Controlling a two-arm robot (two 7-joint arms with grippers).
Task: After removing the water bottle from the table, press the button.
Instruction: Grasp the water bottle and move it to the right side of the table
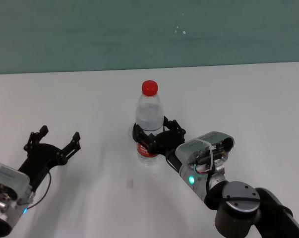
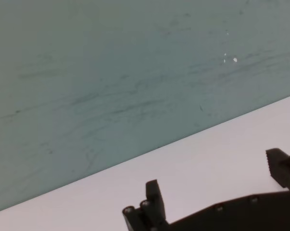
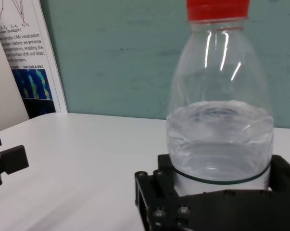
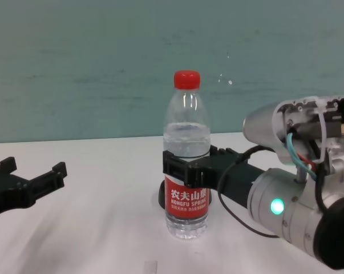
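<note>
The water bottle (image 1: 149, 111) stands upright on the white table (image 1: 80, 99), with its red cap up and its red label low; it also shows in the chest view (image 4: 186, 137) and the right wrist view (image 3: 217, 120). My right gripper (image 1: 152, 135) reaches in from the near right and is shut on the bottle at the top of the label (image 4: 186, 197). My left gripper (image 1: 58, 134) is open and empty at the near left, well apart from the bottle. The button is not visible; a dark shape (image 4: 160, 198) sits low behind the bottle.
A teal wall (image 1: 149, 29) runs along the table's far edge. A poster (image 3: 24, 53) hangs at the side in the right wrist view. Bare tabletop lies between the two grippers and to the right of the bottle.
</note>
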